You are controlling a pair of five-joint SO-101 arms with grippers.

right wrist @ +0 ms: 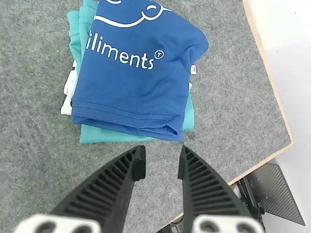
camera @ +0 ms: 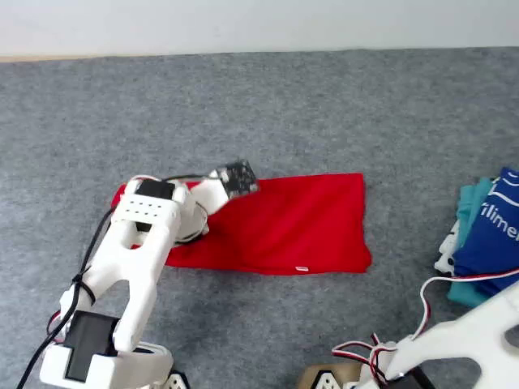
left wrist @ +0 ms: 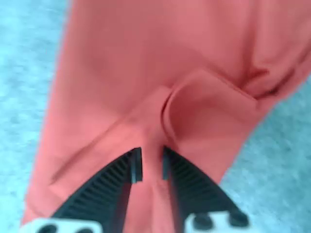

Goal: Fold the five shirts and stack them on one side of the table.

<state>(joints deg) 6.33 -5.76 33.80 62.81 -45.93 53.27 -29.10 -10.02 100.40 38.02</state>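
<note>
A red shirt [camera: 284,223] lies folded into a long strip across the middle of the grey table. My left gripper [camera: 212,198] sits over its left end. In the left wrist view the left gripper [left wrist: 150,165] is partly open over a raised ridge of the red shirt [left wrist: 146,73], with a small flap folded over just beyond the fingertips. At the table's right side a folded blue shirt [right wrist: 141,68] tops a stack, resting on a teal shirt [right wrist: 97,133]. My right gripper [right wrist: 158,162] hovers open above bare carpet beside the stack, holding nothing.
A bit of white cloth [right wrist: 65,104] pokes out under the stack. The blue shirt [camera: 491,235] sits at the right border of the high view. The table's edge [right wrist: 267,73] runs close past the stack, with floor beyond. Grey carpet [camera: 259,105] spreads behind the red shirt.
</note>
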